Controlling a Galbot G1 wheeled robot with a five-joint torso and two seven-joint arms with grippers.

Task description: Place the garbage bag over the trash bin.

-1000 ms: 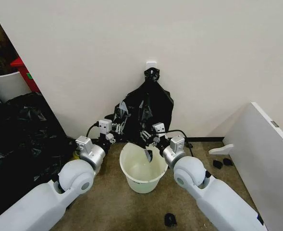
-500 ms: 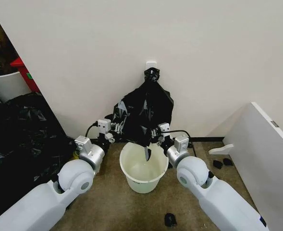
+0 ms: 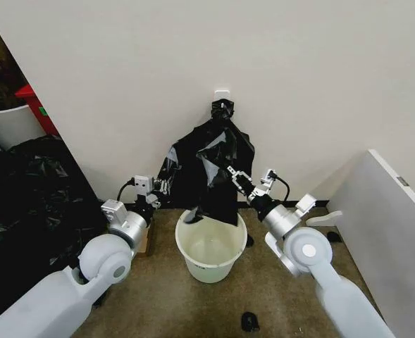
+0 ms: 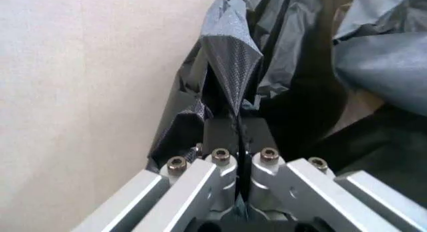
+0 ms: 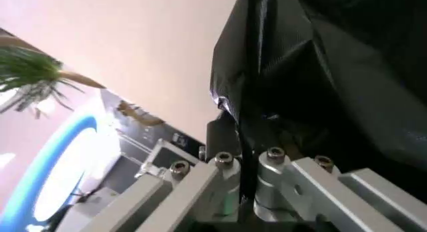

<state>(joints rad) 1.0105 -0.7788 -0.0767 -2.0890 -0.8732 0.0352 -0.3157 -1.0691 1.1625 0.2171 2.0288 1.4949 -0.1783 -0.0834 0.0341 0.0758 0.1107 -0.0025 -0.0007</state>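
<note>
Brown carpeted floor (image 3: 158,303) in a corner, running back to a pale wall (image 3: 193,63). Nearest on that floor, in the middle: the trash bin (image 3: 211,245), upright, mouth open, still unlined. Just above its far rim, the lower edge of the garbage bag (image 3: 214,179), hanging as a crumpled black sheet between the two arms and rising toward a knotted top near a white wall hook (image 3: 222,93). On the bin's left, low and close to the wall: the left gripper (image 3: 161,186), clamped tight on the bag's left edge, a fold of black plastic pinched between the closed fingers (image 4: 227,167) in the left wrist view. On the bin's right, higher up: the right gripper (image 3: 233,173), clenched on the bag's right side, film caught between its closed fingers (image 5: 230,174) in the right wrist view. Farther left along the wall, a heap of black plastic sheeting (image 3: 31,204). To the right, a slanted white board (image 3: 390,232).
</note>
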